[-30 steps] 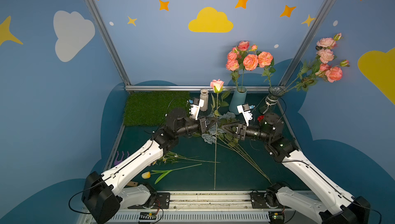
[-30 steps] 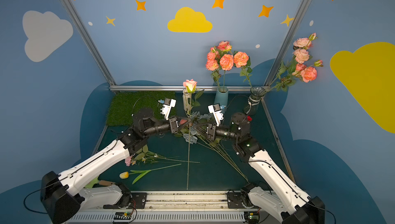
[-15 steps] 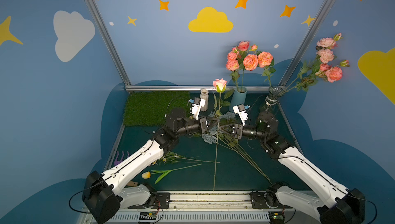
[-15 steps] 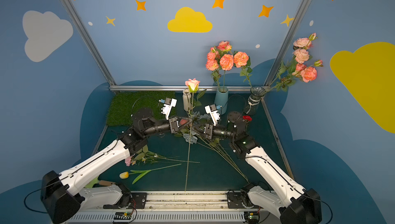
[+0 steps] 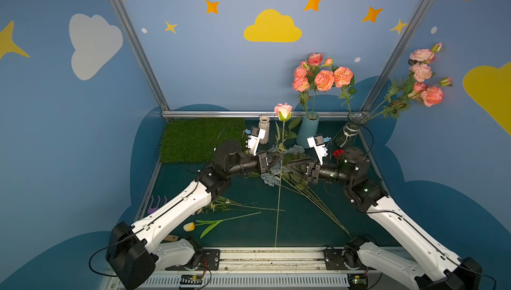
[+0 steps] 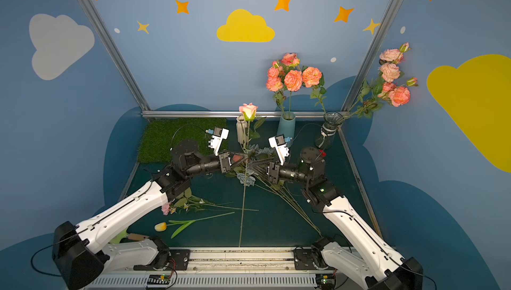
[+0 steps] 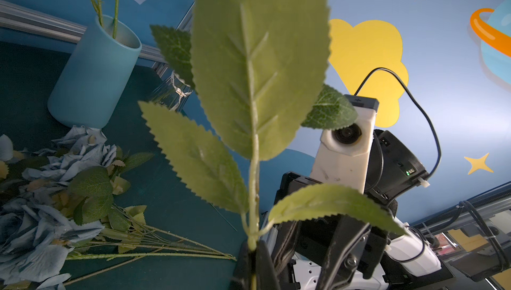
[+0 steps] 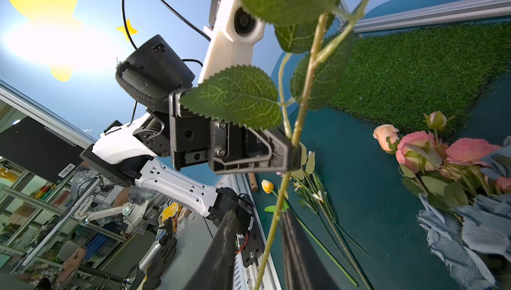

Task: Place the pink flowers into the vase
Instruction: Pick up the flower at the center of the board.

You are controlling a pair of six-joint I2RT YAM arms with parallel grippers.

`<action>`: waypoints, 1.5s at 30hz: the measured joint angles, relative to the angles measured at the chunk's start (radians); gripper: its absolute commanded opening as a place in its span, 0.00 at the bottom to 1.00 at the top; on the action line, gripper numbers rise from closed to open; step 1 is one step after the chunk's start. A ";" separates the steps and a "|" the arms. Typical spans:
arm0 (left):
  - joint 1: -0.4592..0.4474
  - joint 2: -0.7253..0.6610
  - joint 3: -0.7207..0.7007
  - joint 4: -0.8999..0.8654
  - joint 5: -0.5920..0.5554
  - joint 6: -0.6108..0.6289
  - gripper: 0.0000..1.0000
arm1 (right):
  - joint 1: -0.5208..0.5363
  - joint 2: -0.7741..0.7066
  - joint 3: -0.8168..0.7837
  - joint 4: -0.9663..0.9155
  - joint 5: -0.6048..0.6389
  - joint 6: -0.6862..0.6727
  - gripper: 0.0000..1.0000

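The task is sitting partway: pink flowers [image 5: 323, 78] are already standing in the blue vase [image 5: 309, 129] and the glass vase [image 5: 351, 128]. 1 pink rose [image 5: 283, 110] is hanging upright above the tabletop [image 5: 304, 219], the left fingers [image 8: 282, 147] clenching its stem, while the right fingers [image 8: 224, 247] are straddling the stem lower down, spread and not gripping. More loose pink roses [image 8: 417, 147] are lying beside the grey-blue roses [image 8: 470, 233], not yet placed.
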 measured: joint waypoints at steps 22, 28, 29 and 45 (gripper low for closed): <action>-0.048 -0.027 -0.003 -0.026 -0.188 0.240 0.02 | 0.001 0.110 0.047 -0.005 -0.016 -0.048 0.30; -0.080 -0.037 -0.017 -0.010 -0.207 0.290 0.02 | 0.001 0.143 0.051 0.004 -0.023 -0.047 0.30; -0.081 -0.037 -0.021 -0.006 -0.206 0.295 0.02 | 0.001 0.146 0.051 0.008 -0.023 -0.047 0.30; -0.084 -0.042 -0.053 0.055 -0.208 0.293 0.02 | 0.001 0.147 0.051 0.058 -0.043 -0.030 0.00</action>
